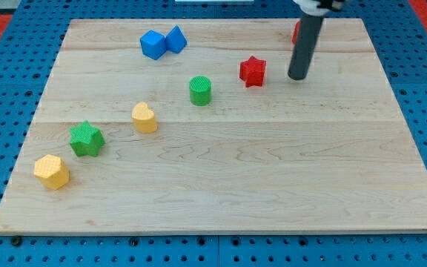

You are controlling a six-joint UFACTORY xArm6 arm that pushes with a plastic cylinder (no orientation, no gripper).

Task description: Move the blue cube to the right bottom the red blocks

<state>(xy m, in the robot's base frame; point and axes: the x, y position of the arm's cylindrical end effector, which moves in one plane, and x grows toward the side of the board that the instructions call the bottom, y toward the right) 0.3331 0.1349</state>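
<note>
The blue cube [153,44] sits near the view's top, left of centre, touching a second blue block [176,38] on its right. A red star block [253,71] lies right of centre near the top. Another red block [296,32] shows only as a sliver behind the rod at the top right. My tip [297,76] rests on the wooden board [273,178], just to the right of the red star and far to the right of the blue cube.
A green cylinder [200,90] stands below the blue blocks. A yellow heart-like block [144,118], a green star [87,138] and a yellow hexagon-like block [52,172] run down toward the view's lower left.
</note>
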